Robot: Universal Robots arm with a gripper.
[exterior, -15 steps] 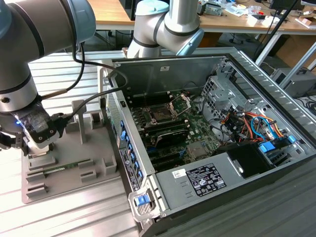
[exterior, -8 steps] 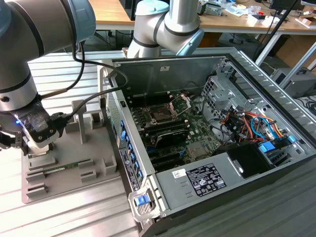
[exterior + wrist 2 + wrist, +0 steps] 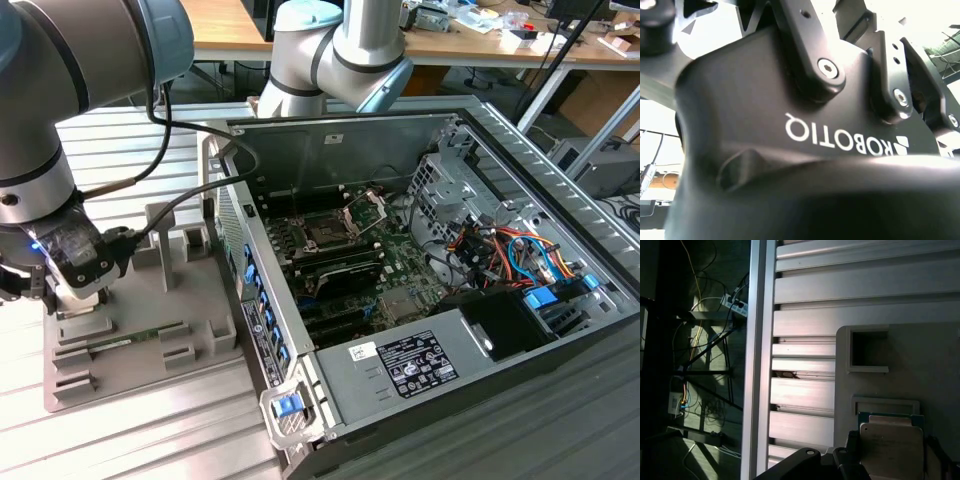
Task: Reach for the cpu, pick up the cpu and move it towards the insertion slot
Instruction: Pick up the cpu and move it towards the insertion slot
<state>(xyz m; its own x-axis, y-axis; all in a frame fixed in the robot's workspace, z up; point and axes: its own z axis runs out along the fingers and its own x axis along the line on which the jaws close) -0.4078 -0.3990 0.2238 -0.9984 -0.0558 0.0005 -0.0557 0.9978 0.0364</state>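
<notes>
Hanging over the grey fixture (image 3: 190,300) at the exterior view's left, the end effector (image 3: 72,298) holds the cpu between its fingers, close above the slatted tabletop (image 3: 120,140). In the first wrist view, dark parts of the end effector are seen on either side of the cpu; it is clamped on the chip. The insertion slot (image 3: 325,232) is located well apart, inside the open computer case (image 3: 340,150), with its metal bracket raised.
</notes>
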